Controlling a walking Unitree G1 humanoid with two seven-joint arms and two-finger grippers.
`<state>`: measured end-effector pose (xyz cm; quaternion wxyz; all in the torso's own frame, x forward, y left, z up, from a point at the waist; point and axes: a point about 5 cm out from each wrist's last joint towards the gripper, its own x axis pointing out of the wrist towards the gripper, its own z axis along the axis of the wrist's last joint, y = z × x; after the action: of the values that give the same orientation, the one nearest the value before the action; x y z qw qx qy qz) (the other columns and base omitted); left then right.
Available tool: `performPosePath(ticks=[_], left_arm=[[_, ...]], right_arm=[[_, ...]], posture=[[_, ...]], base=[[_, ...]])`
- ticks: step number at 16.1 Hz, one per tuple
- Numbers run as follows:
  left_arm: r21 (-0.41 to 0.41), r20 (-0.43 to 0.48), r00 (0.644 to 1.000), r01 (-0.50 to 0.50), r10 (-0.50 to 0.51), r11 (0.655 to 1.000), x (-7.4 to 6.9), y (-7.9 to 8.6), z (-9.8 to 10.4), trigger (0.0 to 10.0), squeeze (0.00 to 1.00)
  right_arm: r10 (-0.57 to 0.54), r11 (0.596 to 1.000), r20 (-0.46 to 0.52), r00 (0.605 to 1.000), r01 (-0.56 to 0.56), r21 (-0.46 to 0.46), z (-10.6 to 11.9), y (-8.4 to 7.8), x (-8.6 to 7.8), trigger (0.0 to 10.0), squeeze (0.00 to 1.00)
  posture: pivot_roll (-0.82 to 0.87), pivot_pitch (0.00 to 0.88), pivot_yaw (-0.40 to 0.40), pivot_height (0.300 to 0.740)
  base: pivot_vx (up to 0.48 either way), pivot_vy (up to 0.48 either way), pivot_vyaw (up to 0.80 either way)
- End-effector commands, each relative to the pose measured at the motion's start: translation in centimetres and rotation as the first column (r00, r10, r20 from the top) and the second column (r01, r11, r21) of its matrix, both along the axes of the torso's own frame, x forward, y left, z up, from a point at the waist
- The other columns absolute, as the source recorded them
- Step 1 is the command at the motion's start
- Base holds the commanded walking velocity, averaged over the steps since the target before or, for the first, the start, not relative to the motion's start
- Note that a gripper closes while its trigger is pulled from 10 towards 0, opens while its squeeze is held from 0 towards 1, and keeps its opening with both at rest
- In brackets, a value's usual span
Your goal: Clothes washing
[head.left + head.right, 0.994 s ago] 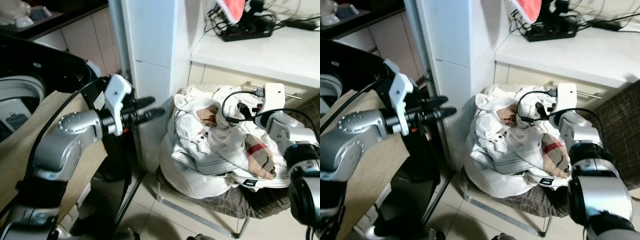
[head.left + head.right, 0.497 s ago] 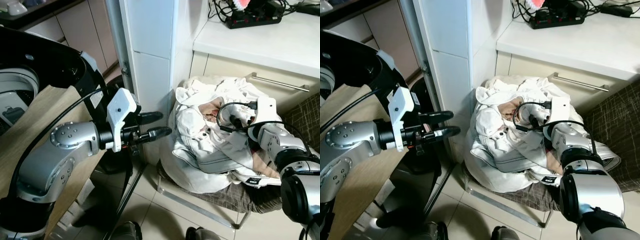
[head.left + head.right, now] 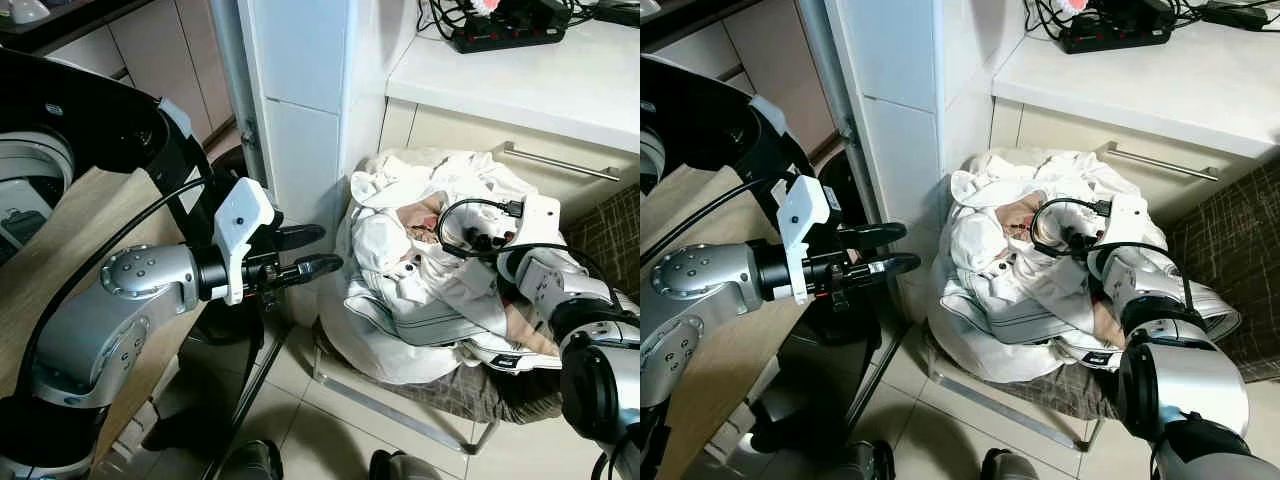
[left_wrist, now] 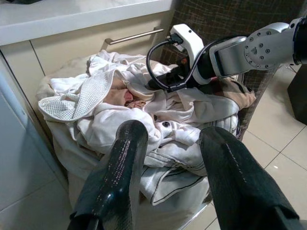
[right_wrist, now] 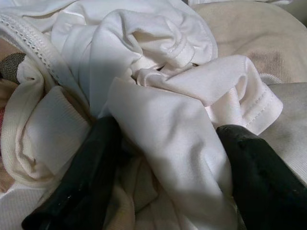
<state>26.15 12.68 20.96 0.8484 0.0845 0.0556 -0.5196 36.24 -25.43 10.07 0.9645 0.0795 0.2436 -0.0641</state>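
1. Fingers parted and holding nothing, our left gripper (image 3: 305, 250) is hovering level beside the white pillar (image 3: 300, 120).
2. Laundry (image 3: 420, 290) is lying heaped on the chair (image 3: 450, 400).
3. Our right gripper (image 5: 163, 182) is pressing into the pile, open fingers straddling a white fold (image 5: 168, 120).

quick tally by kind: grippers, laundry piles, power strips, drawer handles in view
Grippers: 2, left gripper held open beside the pile, right gripper down in the clothes.
Laundry piles: 1, the clothes pile on the chair.
Power strips: 1, black power strip on the counter.
Drawer handles: 1, metal handle.
Total: 5
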Motion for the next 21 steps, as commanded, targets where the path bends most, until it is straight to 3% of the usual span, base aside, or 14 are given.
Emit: performPosePath(ticks=[1, 11, 16, 19, 21], left_arm=[[0.018, -0.001, 1.0, 0.009, -0.009, 1.0, -0.2, -0.1, 0.0, 10.0, 0.0], [0.031, 0.007, 1.0, 0.006, -0.006, 1.0, 0.4, -0.4, -0.1, 10.0, 0.0], [0.012, 0.008, 1.0, -0.022, 0.022, 1.0, 0.9, -0.8, -0.5, 10.0, 0.0], [-0.025, 0.032, 0.995, -0.094, 0.095, 0.995, 1.7, -0.9, -0.5, 10.0, 0.0], [-0.044, 0.058, 0.987, -0.148, 0.15, 0.988, 2.5, -0.9, -0.3, 10.0, 0.0]], right_arm=[[-0.008, 1.0, -0.033, 0.999, 0.008, 0.016, -0.4, 0.3, -0.1, 0.0, 0.0], [-0.007, 1.0, -0.031, 1.0, 0.008, 0.029, 0.0, 0.3, 0.1, 0.0, 0.0], [-0.028, 0.999, -0.009, 1.0, 0.029, 0.023, 0.4, -0.5, 0.1, 0.0, 0.0], [-0.054, 0.998, 0.084, 0.995, 0.052, 0.033, 2.5, -1.3, 0.8, 0.0, 0.0], [-0.002, 0.997, 0.243, 0.97, 0.022, -0.077, 6.1, -1.9, 1.9, 0.0, 0.0]], posture=[[0.07, 0.137, 0.038, 0.74], [0.06, 0.117, 0.042, 0.74], [0.01, 0.096, 0.036, 0.74], [-0.01, 0.089, 0.033, 0.74], [-0.05, 0.083, 0.035, 0.74]], base=[[0.0, 0.0, 0.0], [0.0, 0.0, 0.0], [0.0, 0.0, 0.0], [0.0, 0.0, 0.0], [0.0, 0.0, 0.0]])
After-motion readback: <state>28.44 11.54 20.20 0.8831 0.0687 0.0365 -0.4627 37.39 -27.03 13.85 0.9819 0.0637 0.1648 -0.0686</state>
